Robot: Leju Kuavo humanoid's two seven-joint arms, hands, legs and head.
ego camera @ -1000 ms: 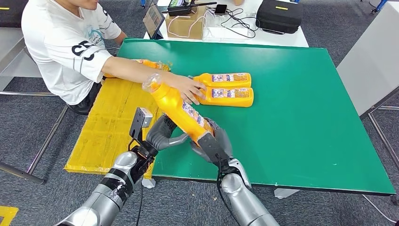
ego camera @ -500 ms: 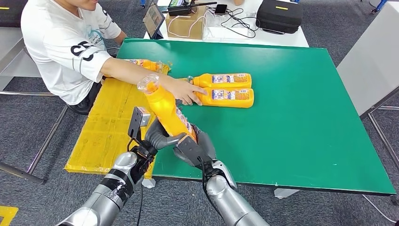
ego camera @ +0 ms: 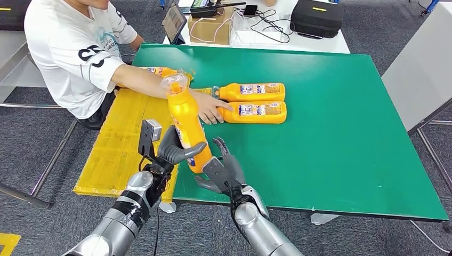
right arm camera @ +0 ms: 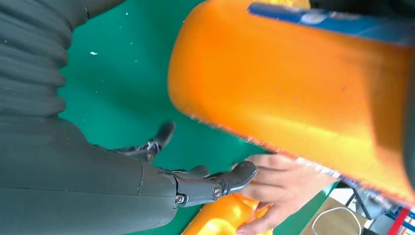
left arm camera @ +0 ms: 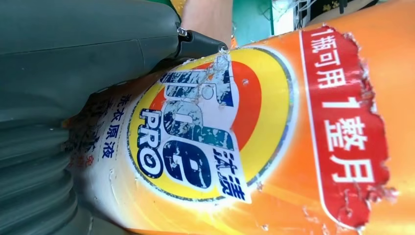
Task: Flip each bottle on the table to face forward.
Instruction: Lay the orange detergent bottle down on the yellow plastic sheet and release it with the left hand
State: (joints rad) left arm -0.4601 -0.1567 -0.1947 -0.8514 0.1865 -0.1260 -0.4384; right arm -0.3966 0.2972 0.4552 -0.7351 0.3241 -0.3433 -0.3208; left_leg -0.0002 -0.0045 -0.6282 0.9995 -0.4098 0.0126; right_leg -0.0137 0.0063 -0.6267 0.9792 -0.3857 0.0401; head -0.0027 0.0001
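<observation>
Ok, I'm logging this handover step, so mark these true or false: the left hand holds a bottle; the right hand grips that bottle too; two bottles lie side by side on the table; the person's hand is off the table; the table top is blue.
1. The left hand holds the orange bottle: true.
2. The right hand grips it too: false; its fingers are spread, apart from the bottle.
3. Two lying bottles sit side by side: true.
4. The person's hand is off the table: false; it rests by the lying bottles.
5. The table is blue: false; it is green.
</observation>
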